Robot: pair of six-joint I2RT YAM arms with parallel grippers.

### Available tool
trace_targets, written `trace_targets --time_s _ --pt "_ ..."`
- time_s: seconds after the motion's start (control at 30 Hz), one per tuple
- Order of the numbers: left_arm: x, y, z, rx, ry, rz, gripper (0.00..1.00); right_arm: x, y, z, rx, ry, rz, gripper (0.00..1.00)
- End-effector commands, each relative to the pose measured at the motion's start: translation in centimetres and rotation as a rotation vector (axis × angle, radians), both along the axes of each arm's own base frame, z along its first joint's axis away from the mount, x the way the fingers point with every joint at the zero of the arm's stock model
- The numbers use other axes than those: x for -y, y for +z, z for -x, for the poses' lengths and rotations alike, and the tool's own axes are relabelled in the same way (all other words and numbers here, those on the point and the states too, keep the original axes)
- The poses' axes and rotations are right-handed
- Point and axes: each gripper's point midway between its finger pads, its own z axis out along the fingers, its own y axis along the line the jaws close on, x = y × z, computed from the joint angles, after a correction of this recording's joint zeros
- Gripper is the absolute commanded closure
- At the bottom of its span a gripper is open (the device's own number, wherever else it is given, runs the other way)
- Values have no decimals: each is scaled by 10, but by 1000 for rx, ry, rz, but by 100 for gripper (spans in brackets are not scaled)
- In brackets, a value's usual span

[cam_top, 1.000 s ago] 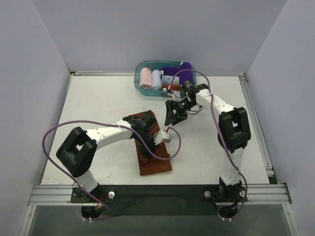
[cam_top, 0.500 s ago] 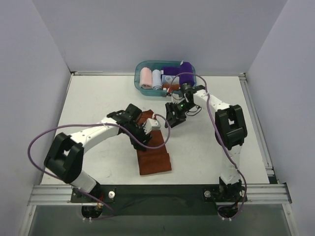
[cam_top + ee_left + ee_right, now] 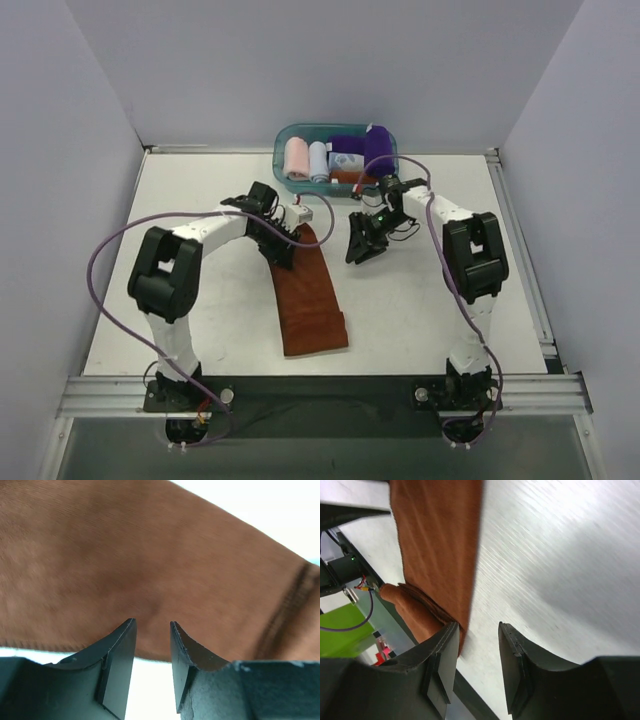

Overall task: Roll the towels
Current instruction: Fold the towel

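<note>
Because the rust-brown towel (image 3: 308,290) lies flat as a long, narrow strip and no part of it is wound up yet, the step in hand looks like squaring it up and starting the roll. One short end lies just short of the teal basket (image 3: 278,158). The strip runs straight away from the basket with a slight bend along its length. The end farthest from the basket is doubled over into a small lump. The purple towel (image 3: 378,152) sits bundled inside the basket, beside the small pale rolls.

The left fingers (image 3: 117,650) hang low over the towel's basket end, parted by a narrow gap with nothing between them. The right fingers (image 3: 442,655) are also parted and empty. They are over bare counter (image 3: 200,290) just off the towel's long edge, on the side away from the left arm.

To do it well, I would first take the bend out of the strip so both long edges run parallel; a roll begun on a curved strip tends to spiral into a cone. Both pairs of fingers should then work the same short end, one at each corner, so the first turn goes over square and tight. The right fingers need to come onto the cloth for that. Terry is soft and grippy, so it should hold a turn once pressed. Only the top layer should be pinched, or the whole strip may drag across the counter. The lump at the far end is best smoothed out before the roll reaches it.
</note>
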Motion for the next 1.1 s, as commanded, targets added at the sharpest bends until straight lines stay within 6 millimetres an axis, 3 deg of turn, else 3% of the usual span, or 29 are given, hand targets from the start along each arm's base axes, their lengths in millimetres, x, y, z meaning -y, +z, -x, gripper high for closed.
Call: trace_targets --time_s 0.0,0.03,0.07,0.27,0.37,0.47,0.5,0.6,0.63,0.67,0.7,0.73,0.77,0.8,0.87,1.0,1.07 --pt "13 6 -43 96 35 7 57 19 19 10 -6 -40 -7 63" --pt "18 10 -56 118 39 15 57 22 18 13 -14 -47 -4 63" --pt "20 -4 -60 88 43 5 57 25 20 14 -8 -53 -6 63" --pt "47 -21 -91 70 37 43 59 44 20 22 -30 -98 -1 63" --pt "68 -24 -103 71 11 76 59 49 19 26 -32 -105 6 63" --pt "90 -25 -103 52 -37 102 59 49 19 24 -25 -108 8 63" --pt "101 -10 -108 61 -59 156 58 50 19 23 -22 -108 11 63" --pt "109 19 -105 50 -79 237 55 48 21 13 -3 -111 15 63" --pt "105 24 -103 47 -75 247 54 47 22 9 2 -110 14 63" --pt "97 47 -104 78 -71 274 53 45 25 0 21 -112 10 63" --pt "90 57 -104 89 -62 283 52 42 25 -4 28 -108 16 63" --pt "82 59 -97 72 -54 286 51 40 28 -9 42 -107 16 63" --pt "75 84 -94 109 -57 313 49 36 26 -12 42 -100 16 63" --pt "63 94 -93 107 -51 337 48 32 31 -18 67 -92 14 63" --pt "47 112 -72 104 -90 351 46 20 30 -16 74 -61 20 64" --pt "27 108 -17 37 -164 341 38 -5 21 -8 75 12 41 64" --pt "20 96 14 -8 -185 337 36 -17 5 0 67 62 78 64"
